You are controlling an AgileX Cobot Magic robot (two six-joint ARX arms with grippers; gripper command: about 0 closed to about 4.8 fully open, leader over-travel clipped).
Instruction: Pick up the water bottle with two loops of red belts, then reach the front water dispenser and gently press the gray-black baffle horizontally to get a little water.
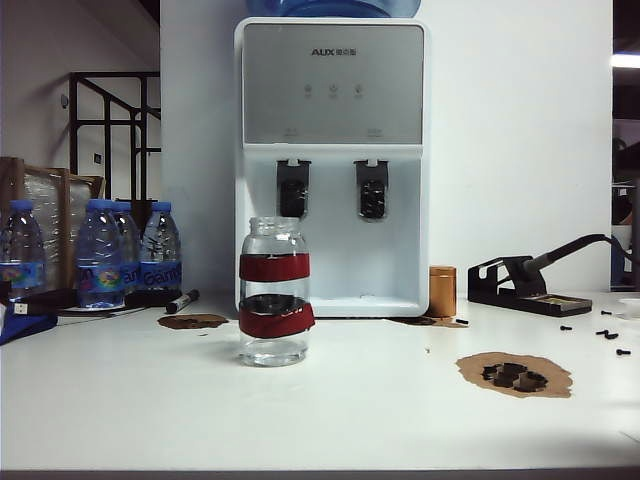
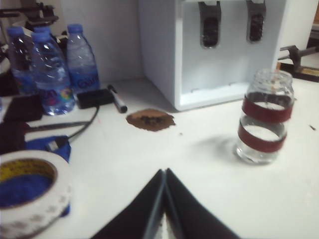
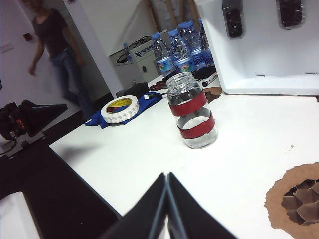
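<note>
The water bottle [image 1: 274, 291] stands upright on the white table [image 1: 330, 410], uncapped, with two red bands around its clear body. It sits just in front of the water dispenser [image 1: 331, 160], apart from it, roughly below the gray-black baffle [image 1: 293, 189], the left of the two dark levers; the right lever [image 1: 371, 189] hangs beside it.

Neither gripper shows in the exterior view. The left gripper [image 2: 165, 172] appears in both wrist views, its two black fingers [image 2: 189, 214] pressed together into a point, clenched on nothing. From those fingertips the bottle [image 2: 264, 117] lies ahead and off to one side, well apart, and the dispenser [image 2: 209, 50] is farther beyond. The right gripper [image 3: 167, 175] is likewise clamped shut and empty in the right wrist view, with the bottle [image 3: 192, 110] ahead of its fingertips, apart from them.

The exterior view shows the dispenser's silver panel, a copper-coloured cylinder [image 1: 442, 291] and a black stand [image 1: 530, 285] at its right. The left wrist view gives a roll of white tape [image 2: 30, 191] near its fingers, on a blue cloth, plus blue-capped plastic bottles [image 2: 50, 69], a marker [image 2: 117, 98] and a brown patch [image 2: 150, 119]. Only the right wrist view shows a person [image 3: 52, 50] standing beyond the table edge; it also shows a cardboard piece [image 3: 296, 201] off to the side of its fingers
</note>
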